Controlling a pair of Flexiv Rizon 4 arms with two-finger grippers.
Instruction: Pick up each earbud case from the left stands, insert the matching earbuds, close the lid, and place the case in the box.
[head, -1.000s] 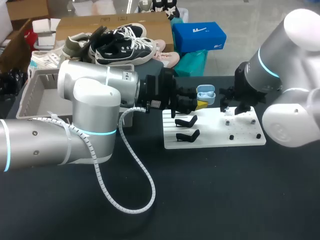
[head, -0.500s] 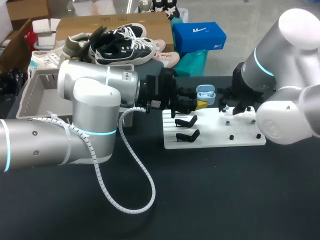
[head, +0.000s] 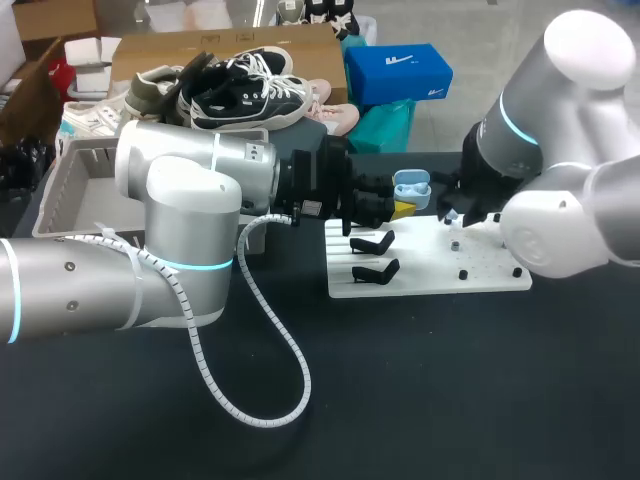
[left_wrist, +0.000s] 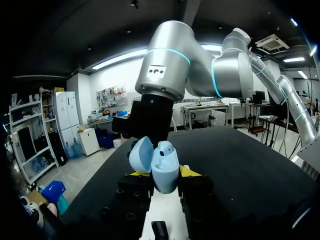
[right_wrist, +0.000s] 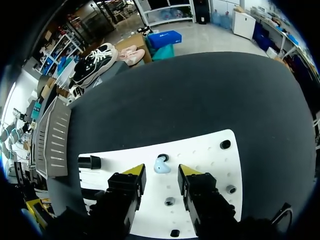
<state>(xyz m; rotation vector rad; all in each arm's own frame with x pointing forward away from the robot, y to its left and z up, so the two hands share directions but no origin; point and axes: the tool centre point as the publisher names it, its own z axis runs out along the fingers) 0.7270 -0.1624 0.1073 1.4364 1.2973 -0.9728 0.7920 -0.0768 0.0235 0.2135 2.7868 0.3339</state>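
While the left pincer (left_wrist: 162, 175) stays pinched on the open blue case (left_wrist: 165, 167) above the worktop (head: 450, 380), the right pincer (right_wrist: 161, 171), tips spread, has edged across the white board (right_wrist: 212, 152). It now hangs over the pale earbud (right_wrist: 161, 165), probably ready to descend.

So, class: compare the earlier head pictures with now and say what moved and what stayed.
The right arm swung leftward over the white board, the open right pincer now above the loose blue earbud. The left pincer stayed shut on the open earbud case; the board did not move.
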